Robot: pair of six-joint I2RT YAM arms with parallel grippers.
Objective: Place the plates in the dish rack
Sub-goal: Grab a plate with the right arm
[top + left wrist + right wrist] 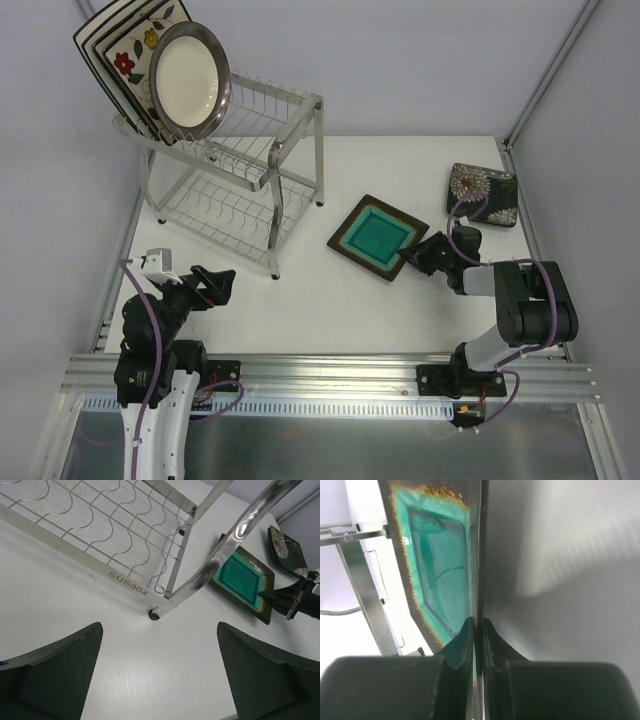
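Note:
The silver wire dish rack [262,178] stands at the back left. On its top tier lean a white black-rimmed square plate [92,30], a cream flowered plate [135,58] and a round cream grey-rimmed plate [190,80]. The dark teal-centred plate [378,237] lies mid-table. My right gripper [412,256] is shut on its near right edge, and the wrist view shows the plate [440,565] edge-on between the fingers [477,624]. The dark plate with white blooms [483,192] lies at the back right. My left gripper [222,285] is open and empty over the table [160,626], in front of the rack's leg [200,580].
The rack's lower wire shelf [125,540] holds nothing. Grey walls close in the table [330,300] on the left, back and right. The aluminium rail [330,375] with both arm bases runs along the near edge. The teal plate [240,580] and the bloom plate [286,550] also show in the left wrist view.

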